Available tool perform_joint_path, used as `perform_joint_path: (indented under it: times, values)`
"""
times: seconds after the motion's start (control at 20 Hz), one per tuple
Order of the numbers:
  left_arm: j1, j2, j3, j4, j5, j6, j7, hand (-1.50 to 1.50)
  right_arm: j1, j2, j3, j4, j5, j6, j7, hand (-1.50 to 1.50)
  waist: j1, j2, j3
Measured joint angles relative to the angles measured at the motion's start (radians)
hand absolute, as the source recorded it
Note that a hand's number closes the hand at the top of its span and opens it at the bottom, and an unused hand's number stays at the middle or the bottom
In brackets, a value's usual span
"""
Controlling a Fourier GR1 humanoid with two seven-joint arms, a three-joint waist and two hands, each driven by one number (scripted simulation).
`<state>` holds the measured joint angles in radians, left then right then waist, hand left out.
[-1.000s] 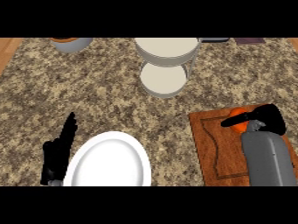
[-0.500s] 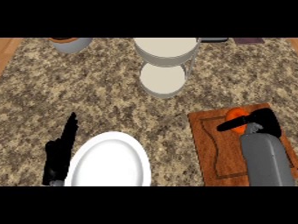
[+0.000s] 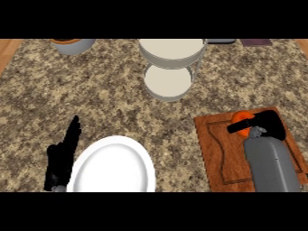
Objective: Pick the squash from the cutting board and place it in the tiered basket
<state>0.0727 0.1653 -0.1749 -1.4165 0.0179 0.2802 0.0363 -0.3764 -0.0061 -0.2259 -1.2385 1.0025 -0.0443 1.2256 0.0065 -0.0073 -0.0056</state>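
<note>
1. Right hand (image 3: 264, 124), lower right of frame: fingers + thumb curled round the squash (image 3: 241, 116), clamped on it.
2. Squash is orange, mostly hidden by the hand. It sits at the top end of the cutting board (image 3: 213, 151); can't tell if it's lifted off yet.
3. Left hand (image 3: 61, 155), lower left: fingers straight and together, resting on the bench (image 3: 103, 94) beside a white plate (image 3: 113, 169).
4. Tiered basket (image 3: 171, 56) is at top centre, well apart from the board, w/ both tiers bare.
5. Progress, my read: grasp about done. Lift, carry up-left across the frame and drop into a tier are all left to do.
</note>
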Motion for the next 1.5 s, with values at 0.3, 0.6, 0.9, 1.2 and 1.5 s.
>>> perform_joint_path:
  times: [0.3, 0.6, 0.9, 1.2, 1.5]
  values:
    - [-0.002, -0.001, 0.008, 0.006, -0.003, -0.009, -0.009, 0.00, 0.012, -0.003, 0.049, 0.026, 0.090, -0.002, -0.048, 1.50, -0.001, -0.003, -0.002]
    - [-0.002, -0.001, 0.002, 0.006, -0.005, -0.019, -0.009, 0.00, 0.018, -0.025, 0.273, 0.019, 0.114, 0.151, -0.344, 1.50, 0.012, -0.001, -0.002]
    - [0.007, 0.006, 0.030, 0.012, 0.008, -0.024, -0.023, 0.00, 0.087, -0.056, 0.382, -0.215, 0.044, 0.267, -0.528, 1.50, -0.013, -0.002, 0.005]
    - [0.026, 0.001, 0.029, -0.001, 0.001, -0.017, -0.027, 0.00, 0.083, -0.018, 0.349, -0.542, -0.043, 0.294, -0.469, 1.50, -0.025, -0.005, 0.007]
    - [0.036, 0.003, 0.029, -0.015, -0.001, -0.022, -0.019, 0.00, -0.017, -0.052, 0.323, -0.856, -0.063, 0.414, -0.357, 1.50, -0.023, -0.004, 0.006]
